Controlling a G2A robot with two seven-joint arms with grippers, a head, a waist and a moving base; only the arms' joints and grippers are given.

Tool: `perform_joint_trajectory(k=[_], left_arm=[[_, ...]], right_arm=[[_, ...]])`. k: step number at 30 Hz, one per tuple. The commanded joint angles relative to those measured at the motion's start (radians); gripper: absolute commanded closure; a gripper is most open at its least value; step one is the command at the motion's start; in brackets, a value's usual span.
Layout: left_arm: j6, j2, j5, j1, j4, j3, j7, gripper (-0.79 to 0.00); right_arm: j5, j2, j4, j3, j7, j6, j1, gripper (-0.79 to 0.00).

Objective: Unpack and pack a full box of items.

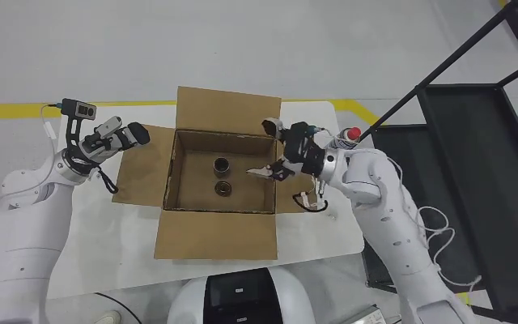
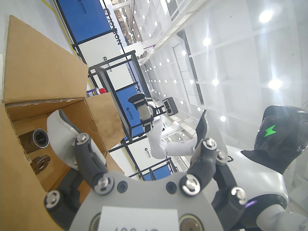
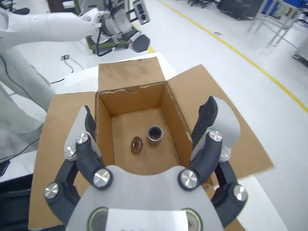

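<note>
While box point(image 1: 217, 235) gapes, can point(image 1: 353, 134) (red-capped) stands beside

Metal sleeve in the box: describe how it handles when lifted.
The metal sleeve looks like thick steel: probably rigid, heavy for its size. Its smooth wall may slip when gripped. Standing on end in the cardboard box, it would likely roll if tipped.

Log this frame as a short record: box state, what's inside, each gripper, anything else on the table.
box: cardboard box, four flaps open, on the table
contents: metal cylinder and flanged disc, close together on the box floor, not touching
right gripper: open, empty, over the box's right edge
left gripper: open, empty, by the left flap's outer end
other: red-capped can on the table, right of the box
</note>
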Motion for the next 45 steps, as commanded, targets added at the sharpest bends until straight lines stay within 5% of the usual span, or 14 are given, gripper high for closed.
perform_joint_trajectory(k=[1,8,25,34,45], left_arm=[[0.0,0.0,0.0,0.0,0.0,0.0,0.0,-0.785],[0.0,0.0,0.0,0.0,0.0,0.0,0.0,-0.785],[0.0,0.0,0.0,0.0,0.0,0.0,0.0,-0.785],[0.0,0.0,0.0,0.0,0.0,0.0,0.0,-0.785],[0.0,0.0,0.0,0.0,0.0,0.0,0.0,-0.785]], right_arm=[[0.025,0.009,-0.021,0.11,-0.04,0.028,-0.077,-0.785],[0.02,0.016,-0.03,0.283,-0.16,0.213,-0.221,-0.785],[0.005,0.014,-0.048,0.249,-0.179,0.224,-0.202,-0.785],[-0.229,0.021,0.265,0.312,-0.366,0.386,-0.158,-0.785],[-0.289,0.013,0.562,0.205,-0.462,0.385,-0.04,-0.785]])
